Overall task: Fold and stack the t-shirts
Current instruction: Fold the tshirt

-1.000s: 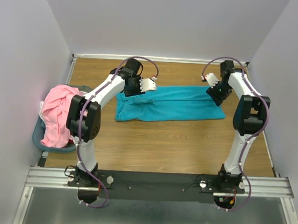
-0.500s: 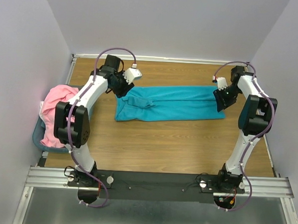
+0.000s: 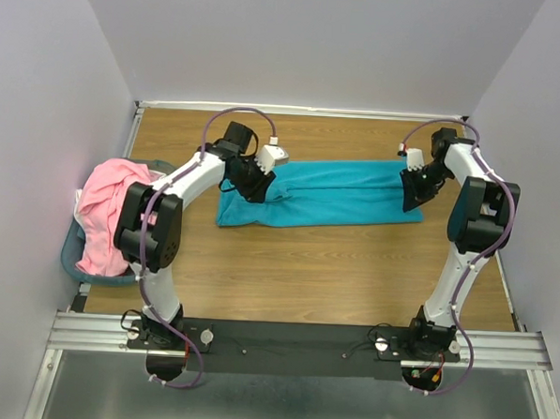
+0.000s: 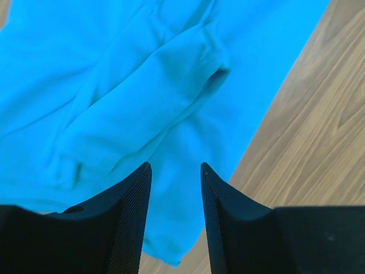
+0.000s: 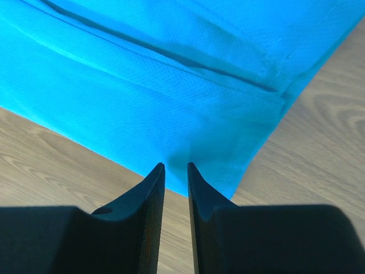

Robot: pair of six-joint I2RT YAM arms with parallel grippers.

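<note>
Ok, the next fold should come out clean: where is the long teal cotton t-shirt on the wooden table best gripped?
Probably at its two short ends, from above: the teal cotton t-shirt lies flat as a long strip, with both end edges exposed.

I see a wood-grain bench (image 3: pixel 305 267) boxed in by plain pale lilac walls (image 3: pixel 317 42), an aluminium rail (image 3: pixel 95 331) along its near edge, evenly lit.

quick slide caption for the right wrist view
Right claw, fingers narrowly parted, at the edge of the folded teal t-shirt on the wooden table.
</note>
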